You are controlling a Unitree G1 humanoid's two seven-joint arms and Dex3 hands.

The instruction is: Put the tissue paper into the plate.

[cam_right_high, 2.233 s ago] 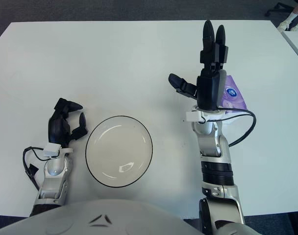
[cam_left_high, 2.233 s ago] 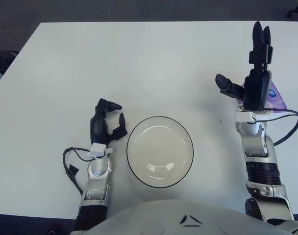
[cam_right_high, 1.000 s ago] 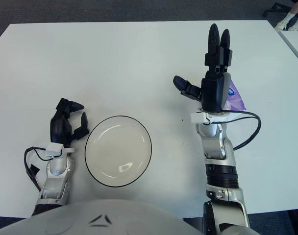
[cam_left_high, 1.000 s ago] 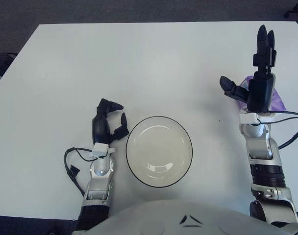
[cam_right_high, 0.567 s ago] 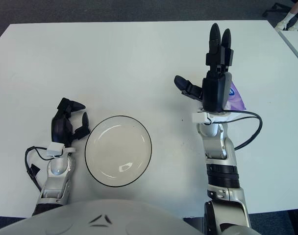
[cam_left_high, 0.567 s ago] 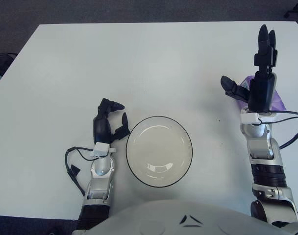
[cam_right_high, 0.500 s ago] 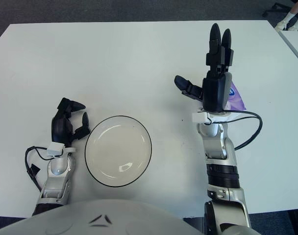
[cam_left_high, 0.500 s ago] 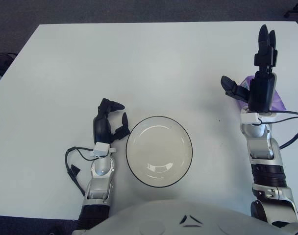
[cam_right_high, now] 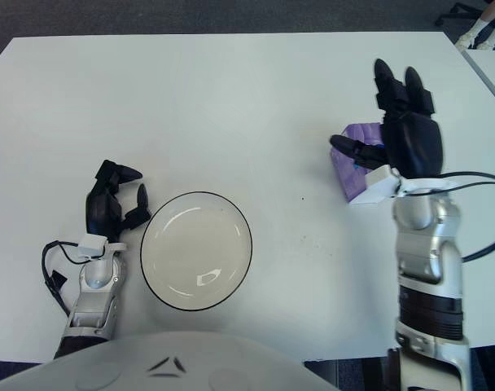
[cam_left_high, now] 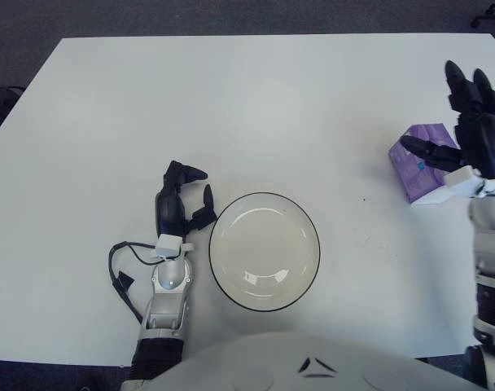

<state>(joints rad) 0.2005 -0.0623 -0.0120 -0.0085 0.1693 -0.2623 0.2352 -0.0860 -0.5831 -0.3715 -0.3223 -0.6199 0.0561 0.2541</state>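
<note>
The purple tissue pack (cam_right_high: 351,167) lies on the white table at the right. My right hand (cam_right_high: 392,122) is over the pack's right half. Its thumb reaches left across the top of the pack, and its two fingers (cam_right_high: 396,81) point straight away from me past the pack's far edge. They are not closed around it, so the hand is open. The white plate (cam_left_high: 265,195) with a dark rim is near the front middle and holds nothing. My left hand (cam_left_high: 182,204) shows just left of the plate with loosely bent fingers, holding nothing.
A black cable (cam_right_high: 475,175) loops out from my right wrist toward the table's right edge. Another cable (cam_left_high: 117,269) curls beside my left forearm. The table's far half is bare white surface.
My right hand has moved to the right and tipped down over the tissue pack, so more of the pack now shows left of it. The left hand and the plate have not moved.
</note>
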